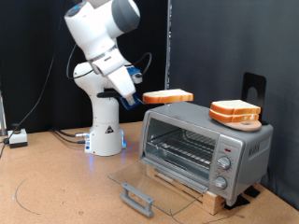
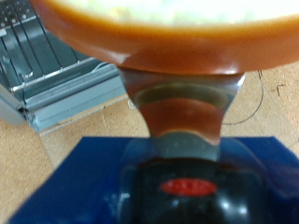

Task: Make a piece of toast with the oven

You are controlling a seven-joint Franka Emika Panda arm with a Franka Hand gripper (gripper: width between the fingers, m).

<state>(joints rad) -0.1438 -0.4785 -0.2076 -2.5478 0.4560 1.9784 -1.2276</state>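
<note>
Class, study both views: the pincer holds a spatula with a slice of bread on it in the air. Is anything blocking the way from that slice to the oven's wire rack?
Nothing visible blocks it. The pincer holds a spatula with the piece of toast on it above the oven, whose glass door hangs fully open, baring the wire rack. The other slices sit on the oven's roof, aside.

1. The oven [image 1: 207,145] stands with its glass door [image 1: 157,183] swung flat down, so the mouth is open from the front.
2. The wire rack [image 1: 182,147] spans the cavity.
3. The gripper [image 1: 140,97] carries the piece of toast [image 1: 168,96] on a spatula in open air above the oven's top corner.
4. Stacked bread slices [image 1: 234,113] occupy the roof's right end in the exterior view.
</note>
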